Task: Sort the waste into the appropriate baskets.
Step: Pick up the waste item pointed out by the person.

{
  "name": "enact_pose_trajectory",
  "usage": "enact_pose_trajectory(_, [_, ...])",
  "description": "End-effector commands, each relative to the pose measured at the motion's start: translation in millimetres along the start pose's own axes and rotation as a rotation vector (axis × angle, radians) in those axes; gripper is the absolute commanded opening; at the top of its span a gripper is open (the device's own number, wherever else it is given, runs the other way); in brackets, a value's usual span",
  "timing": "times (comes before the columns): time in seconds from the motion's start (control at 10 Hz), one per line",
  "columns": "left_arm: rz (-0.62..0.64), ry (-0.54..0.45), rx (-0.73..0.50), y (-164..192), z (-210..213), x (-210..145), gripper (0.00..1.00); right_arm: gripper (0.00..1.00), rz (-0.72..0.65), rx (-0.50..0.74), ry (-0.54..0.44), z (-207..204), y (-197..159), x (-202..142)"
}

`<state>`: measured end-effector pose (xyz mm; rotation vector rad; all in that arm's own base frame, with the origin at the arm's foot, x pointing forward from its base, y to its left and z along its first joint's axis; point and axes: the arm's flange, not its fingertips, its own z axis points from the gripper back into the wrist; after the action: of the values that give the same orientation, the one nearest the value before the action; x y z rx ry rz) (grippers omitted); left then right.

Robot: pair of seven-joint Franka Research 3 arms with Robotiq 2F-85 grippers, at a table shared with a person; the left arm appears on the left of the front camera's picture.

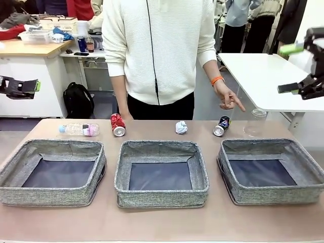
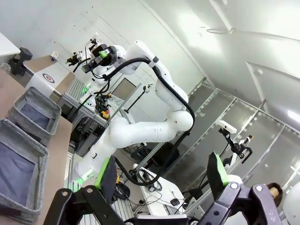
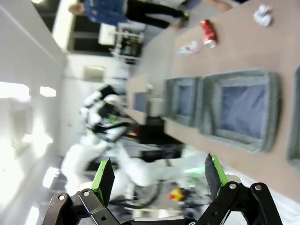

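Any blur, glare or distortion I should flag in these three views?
Front view: sharp, evenly lit, only soft shadows inside the baskets; the clear cup nearly melts into the background. Left wrist view: sharp, but lines bow and the ceiling glares. Right wrist view: blurred throughout, washed out at the left.

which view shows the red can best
The front view: the crushed red can lies sharp and unblocked on the table, between the clear bottle and the crumpled paper ball. The right wrist view catches the can small and blurred, far off beside that bottle.
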<state>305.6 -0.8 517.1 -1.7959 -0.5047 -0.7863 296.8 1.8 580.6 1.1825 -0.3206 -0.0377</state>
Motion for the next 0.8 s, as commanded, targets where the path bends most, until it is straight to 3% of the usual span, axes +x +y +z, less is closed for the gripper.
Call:
enact_pose_trajectory(0.0, [-0.024,0.013,-0.012,-0.3,0.2,-3.8,1.0,1.0,0.688,-0.26,-0.161,16.4,-37.4,42.5])
enact_pose_trajectory(0.1, [-0.024,0.013,-0.012,-0.3,0.2,-3.8,1.0,1.0,0.846,-0.313,-0.273,27.3,-54.7,57.3])
enact_pose_trajectory(0.4, [-0.024,0.013,-0.012,-0.3,0.2,-3.8,1.0,1.0,1.023,-0.578,-0.458,49.0,-80.4,78.6])
enact_pose_trajectory(0.6, [-0.024,0.013,-0.012,-0.3,0.2,-3.8,1.0,1.0,1.021,-0.687,-0.548,57.2,-78.2,67.2])
enact_pose_trajectory(0.7, [-0.024,0.013,-0.012,-0.3,0.2,-3.8,1.0,1.0,0.852,-0.752,-0.569,60.3,-64.0,55.0])
